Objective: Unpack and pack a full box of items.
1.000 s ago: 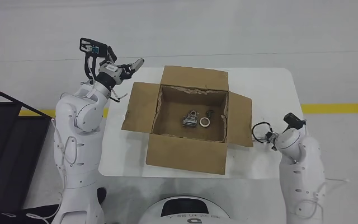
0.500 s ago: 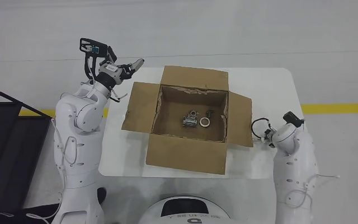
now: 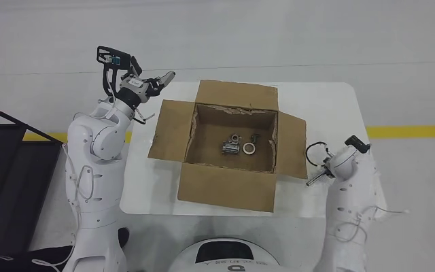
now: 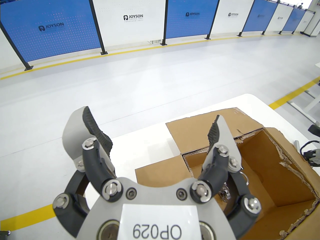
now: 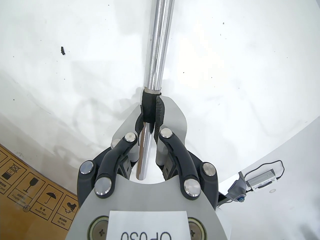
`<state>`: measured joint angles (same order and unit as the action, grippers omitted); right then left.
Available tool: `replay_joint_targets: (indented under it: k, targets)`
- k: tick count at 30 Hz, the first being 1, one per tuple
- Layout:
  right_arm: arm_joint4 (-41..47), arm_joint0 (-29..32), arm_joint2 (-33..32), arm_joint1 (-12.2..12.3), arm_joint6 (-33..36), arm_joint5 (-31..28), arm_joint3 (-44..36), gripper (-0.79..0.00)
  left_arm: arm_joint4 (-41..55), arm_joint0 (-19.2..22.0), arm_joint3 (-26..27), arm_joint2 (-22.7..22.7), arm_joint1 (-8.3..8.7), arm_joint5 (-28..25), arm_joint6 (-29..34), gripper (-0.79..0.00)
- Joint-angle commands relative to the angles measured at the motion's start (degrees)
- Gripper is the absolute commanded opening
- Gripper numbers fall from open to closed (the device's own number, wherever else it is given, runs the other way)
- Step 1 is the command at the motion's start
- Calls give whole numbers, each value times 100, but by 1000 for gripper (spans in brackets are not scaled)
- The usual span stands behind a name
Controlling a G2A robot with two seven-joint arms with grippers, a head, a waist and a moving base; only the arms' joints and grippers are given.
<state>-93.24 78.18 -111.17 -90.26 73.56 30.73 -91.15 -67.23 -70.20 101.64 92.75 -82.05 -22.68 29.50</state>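
An open cardboard box (image 3: 231, 146) stands in the middle of the white table (image 3: 319, 102), flaps spread. Inside lie a metal fitting (image 3: 231, 145), a small white ring (image 3: 249, 147) and a dark part (image 3: 257, 138). My right gripper (image 5: 150, 106) is shut on a shiny metal rod (image 5: 160, 33) that points down over the table, just right of the box (image 5: 32, 186); the rod (image 3: 314, 179) sticks out below that arm's wrist. My left gripper (image 4: 152, 123) is open and holds nothing, raised above the table's far left corner beside the box (image 4: 250, 166).
A black rack (image 3: 20, 177) stands on the floor left of the table. A yellow floor line (image 3: 401, 131) runs behind the right arm. Bare tabletop lies right of the box and along the near edge.
The right arm has shifted at the table's right edge and turned its wrist, so the rod now points down toward the near side. The left arm has not moved.
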Motion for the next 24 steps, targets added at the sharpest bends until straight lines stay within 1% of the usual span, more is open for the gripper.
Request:
replay_joint_targets:
  k: [1, 6, 10, 13, 18, 24]
  targets:
    - [-208, -108, -121, -108, 75, -73, 33, -785, 5, 1, 0, 4, 0, 0, 0, 0]
    - [-621, -315, -354, -399, 151, -150, -51, -785, 5, 1, 0, 4, 0, 0, 0, 0]
    - [-711, -235, -415, -628, 178, -177, -429, -785, 5, 1, 0, 4, 0, 0, 0, 0]
    - [-822, -189, -438, -771, 222, -222, -565, -785, 5, 1, 0, 4, 0, 0, 0, 0]
    - [-1045, -285, -457, -950, 303, -303, -461, -785, 5, 1, 0, 4, 0, 0, 0, 0]
    - [-1380, -487, -612, -1080, 350, -350, -152, -785, 5, 1, 0, 4, 0, 0, 0, 0]
